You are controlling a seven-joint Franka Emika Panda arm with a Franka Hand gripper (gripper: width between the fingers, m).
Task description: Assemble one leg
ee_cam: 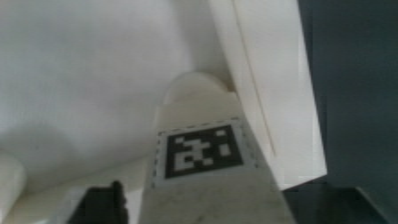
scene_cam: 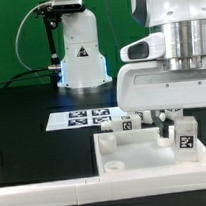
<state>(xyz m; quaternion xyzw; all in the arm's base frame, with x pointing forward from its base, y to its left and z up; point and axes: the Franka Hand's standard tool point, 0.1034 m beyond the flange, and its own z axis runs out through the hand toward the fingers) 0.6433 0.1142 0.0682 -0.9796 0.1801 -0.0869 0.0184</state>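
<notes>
My gripper (scene_cam: 181, 127) is closing on a leg (scene_cam: 183, 139), a white chunky peg with a black-and-white tag, and the leg stands upright on the large white panel (scene_cam: 146, 160) at its corner on the exterior view's right. In the wrist view the leg (ee_cam: 210, 140) is between my two dark fingers (ee_cam: 100, 206), tag facing the camera, with the panel's surface (ee_cam: 89, 90) behind it. The leg's lower end and threaded stub are hidden. Two more legs (scene_cam: 127, 122) lie just behind the panel's far edge.
The marker board (scene_cam: 85, 117) lies on the black table beyond the panel. A white robot base (scene_cam: 80, 53) stands at the back. A long white bar (scene_cam: 48, 199) lies along the near edge. A small raised hub (scene_cam: 111, 145) sits on the panel.
</notes>
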